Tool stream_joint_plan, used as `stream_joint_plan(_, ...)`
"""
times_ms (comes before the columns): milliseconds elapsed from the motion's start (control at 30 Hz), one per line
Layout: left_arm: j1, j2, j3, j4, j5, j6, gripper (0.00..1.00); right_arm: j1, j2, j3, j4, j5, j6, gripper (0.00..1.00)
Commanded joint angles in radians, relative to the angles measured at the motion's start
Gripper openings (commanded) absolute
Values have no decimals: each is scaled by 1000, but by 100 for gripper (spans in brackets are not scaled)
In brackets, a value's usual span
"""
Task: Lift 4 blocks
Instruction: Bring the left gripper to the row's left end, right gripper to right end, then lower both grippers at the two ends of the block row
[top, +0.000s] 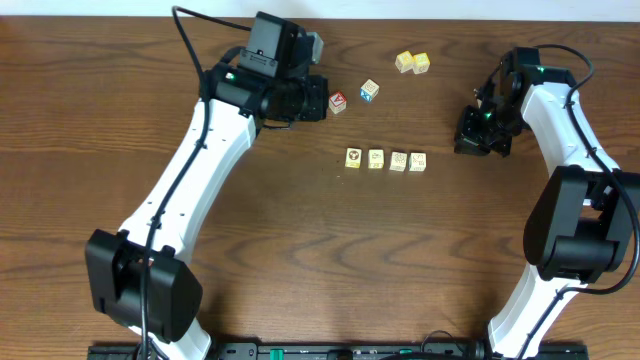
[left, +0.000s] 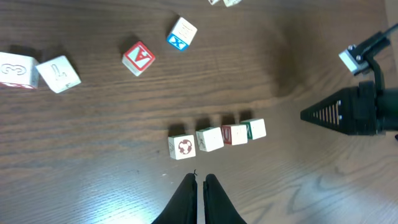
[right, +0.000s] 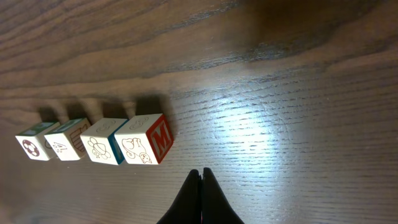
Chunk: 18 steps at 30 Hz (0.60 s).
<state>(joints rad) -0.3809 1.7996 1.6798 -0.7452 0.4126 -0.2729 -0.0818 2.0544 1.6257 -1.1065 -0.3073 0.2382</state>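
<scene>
Starting on the left: the left arm (top: 200, 170) stretches up across the table (top: 300, 260). The left fingers (left: 189, 190) are pinched together with nothing between them, and in the left wrist view they point at bare wood just short of the row.

Right beside that wrist in the overhead view there's a red-faced cube (top: 338, 102). A blue-faced cube (top: 370, 90) sits a bit further right.

Below those, around mid-table, are the four blocks (top: 376, 159). They sit flat on the wood in a tidy line, side by side, touching or close to it. The leftmost one (left: 182, 147) has a reddish-brown ring on top.

Up and to the right, two yellow cubes (top: 404, 61) sit snug against each other.

Then the right fingers (right: 194, 186), clenched tight too and empty. They're aimed at the near end of the row but clearly apart from it. The closest block (right: 143, 140) shows a red M on its side.
</scene>
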Motion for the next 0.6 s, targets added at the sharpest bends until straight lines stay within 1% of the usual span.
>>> stream_joint_plan(0, -36, 45, 5, -5, -5, 25, 7, 8, -6, -2, -5, -16, 15, 1)
stream_joint_plan(200, -71, 138, 5, 5, -5, -17, 7, 45, -6, -2, -1, -15, 15, 1)
stream_joint_plan(300, -72, 178, 5, 5, -5, -18, 7, 64, -6, -2, 5, -13, 15, 1)
stream_joint_plan(400, -64, 199, 5, 2, -4, -54, 7, 80, -6, -2, 19, -12, 16, 1)
stream_joint_plan(467, -59, 206, 5, -3, -13, -54, 7, 90, -6, -3, 26, -11, 16, 1)
stream_joint_plan(500, -56, 208, 4, -7, -34, -55, 7, 95, -6, -3, 27, -10, 16, 1)
stream_joint_plan(567, -51, 209, 4, -26, -134, -55, 7, 100, -6, -3, 30, 5, 16, 1)
